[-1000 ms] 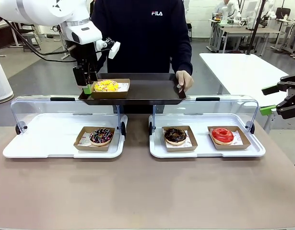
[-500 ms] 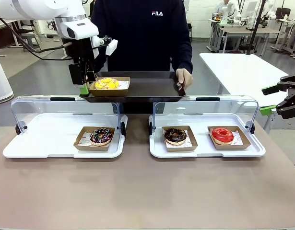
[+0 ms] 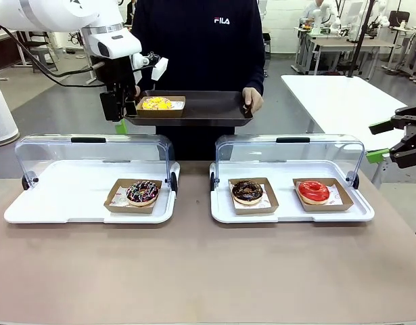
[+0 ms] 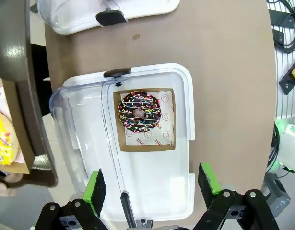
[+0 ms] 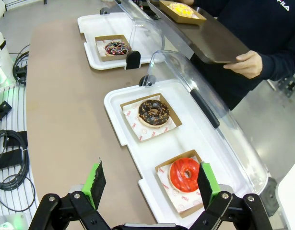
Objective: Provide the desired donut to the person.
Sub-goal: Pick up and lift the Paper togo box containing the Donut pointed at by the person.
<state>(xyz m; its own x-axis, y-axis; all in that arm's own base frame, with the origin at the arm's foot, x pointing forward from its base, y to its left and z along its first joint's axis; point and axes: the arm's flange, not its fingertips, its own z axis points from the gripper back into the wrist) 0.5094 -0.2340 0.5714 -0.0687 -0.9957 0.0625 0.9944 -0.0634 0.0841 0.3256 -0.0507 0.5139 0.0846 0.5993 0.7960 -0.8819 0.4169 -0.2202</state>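
A yellow-iced donut (image 3: 157, 103) lies in a cardboard box on a dark tray (image 3: 211, 110). The person (image 3: 201, 47), in a dark FILA sweatshirt, holds this tray up at waist height, one hand (image 3: 252, 100) on its right end. My left gripper (image 3: 120, 120) hangs just off the tray's left end, open and holding nothing. In the left wrist view the green pads (image 4: 96, 184) stand wide apart above the left case, with the yellow donut (image 4: 2, 139) at the picture's left edge. My right gripper (image 3: 378, 141) is open and off the table's right side, its pads (image 5: 205, 182) spread with nothing between them.
Two white display cases (image 3: 59, 200) with raised clear lids (image 3: 93, 152) stand on the brown table. The left one holds a sprinkled chocolate donut (image 3: 143, 192). A chocolate donut (image 3: 247, 191) and a red-glazed donut (image 3: 314, 191) sit in the right one. A white table (image 3: 343, 101) stands at the far right.
The person has lifted the dark tray with the yellow donut higher and drawn it back. My left gripper rose slightly beside the tray's left end. The right arm has stayed still.
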